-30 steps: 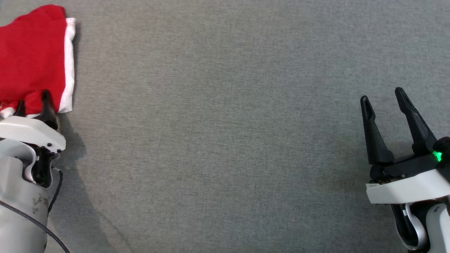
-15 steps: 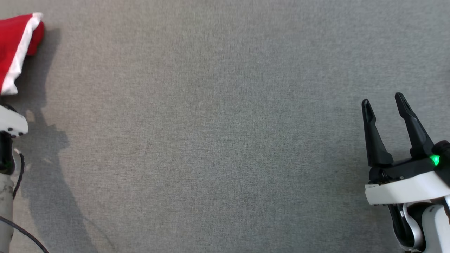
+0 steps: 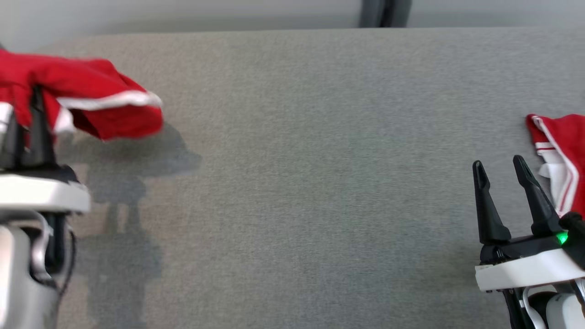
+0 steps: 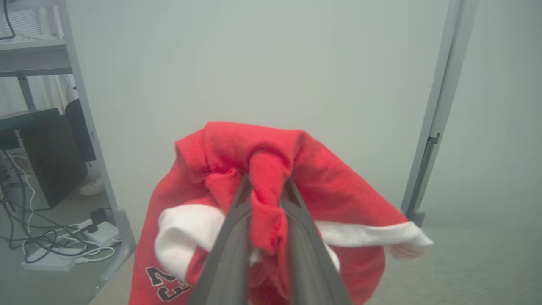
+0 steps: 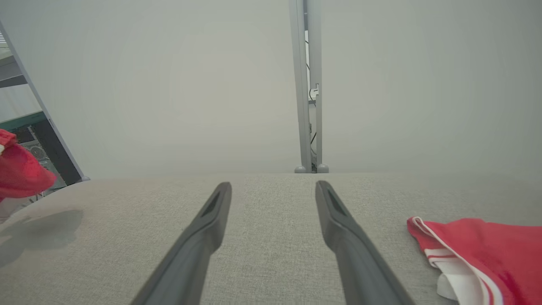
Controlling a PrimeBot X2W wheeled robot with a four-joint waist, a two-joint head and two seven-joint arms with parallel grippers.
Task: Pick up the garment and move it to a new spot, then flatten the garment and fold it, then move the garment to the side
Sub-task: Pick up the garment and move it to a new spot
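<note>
Red garment (image 3: 105, 105), white-trimmed, hangs bunched in the left gripper (image 4: 267, 186), jaws clamped on a fold, above the grey table (image 3: 292, 183) at its left end. Right gripper (image 3: 500, 167) stands wide and empty, just beside a second red garment (image 3: 564, 151).

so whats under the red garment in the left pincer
The garment hangs clear above grey tabletop and its own shadow. Directly beneath, cloth and the left pincer cover the view.

Lettering: dark block characters with a pale outline (image 4: 163, 283), printed on the red fabric garment with white trim (image 4: 338, 186), low left in the left wrist view. Creased and cut off by the frame edge; they look like numerals, perhaps 2 and 3, not surely readable
</note>
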